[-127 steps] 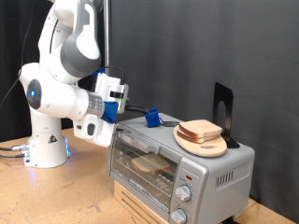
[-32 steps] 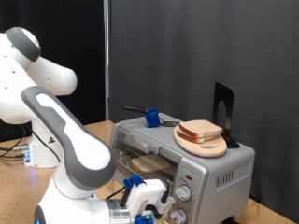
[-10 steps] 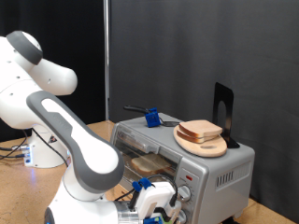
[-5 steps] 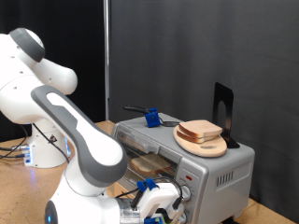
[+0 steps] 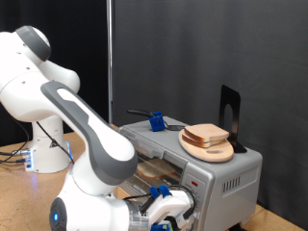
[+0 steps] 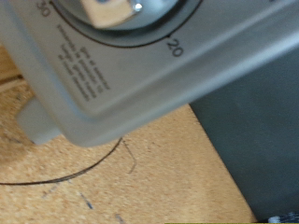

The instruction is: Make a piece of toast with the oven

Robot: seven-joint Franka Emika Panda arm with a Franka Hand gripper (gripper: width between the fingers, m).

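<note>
The silver-grey oven (image 5: 226, 171) stands on a wooden table, its door shut. Two slices of bread lie stacked on a round light-wood board (image 5: 214, 150) on the oven's top. Something tan shows behind the door glass (image 5: 152, 173), partly hidden by my arm. My gripper (image 5: 171, 208), with blue parts, is at the oven's lower front, right at the knobs. In the wrist view a round dial knob (image 6: 112, 17) with marks 20 and 30 fills the top, very close, on the oven's silver front panel (image 6: 103, 84). My fingers do not show there.
A blue-and-black tool (image 5: 154, 122) and a black stand (image 5: 229, 115) sit on the oven's top. My arm's big white links (image 5: 87, 144) fill the exterior view's left and bottom. The wooden table (image 6: 112, 187) lies under the oven's front.
My arm has swung from the oven's left side round to its front. Over the last second the gripper has crept right, closer to the knobs.
</note>
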